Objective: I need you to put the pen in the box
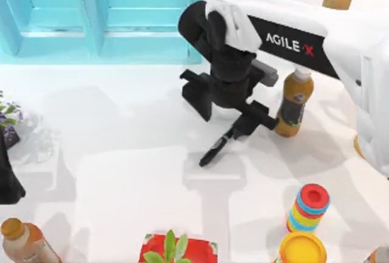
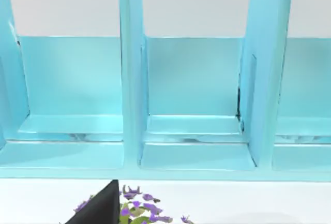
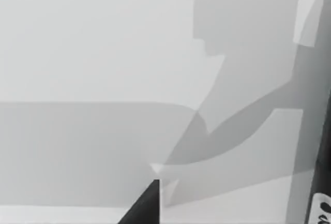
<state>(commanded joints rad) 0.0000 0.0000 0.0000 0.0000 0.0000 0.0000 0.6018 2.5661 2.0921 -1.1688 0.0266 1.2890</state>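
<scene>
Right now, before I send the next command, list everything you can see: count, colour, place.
box: one, turquoise, top view's far left, dividers inside.
pen: one, black, table middle, at the right end effector.
brown bottles: two; one with a pale cap right of the pen, one with an orange-brown cap near left corner.
stacked rings: one multicoloured stack, near right.
yellow lid: one, near right edge.
red planter: one, green plant, near middle.
purple flowers: one cluster, left edge.
right end effector: black, on the pen.
left arm: black, parked far left.
</scene>
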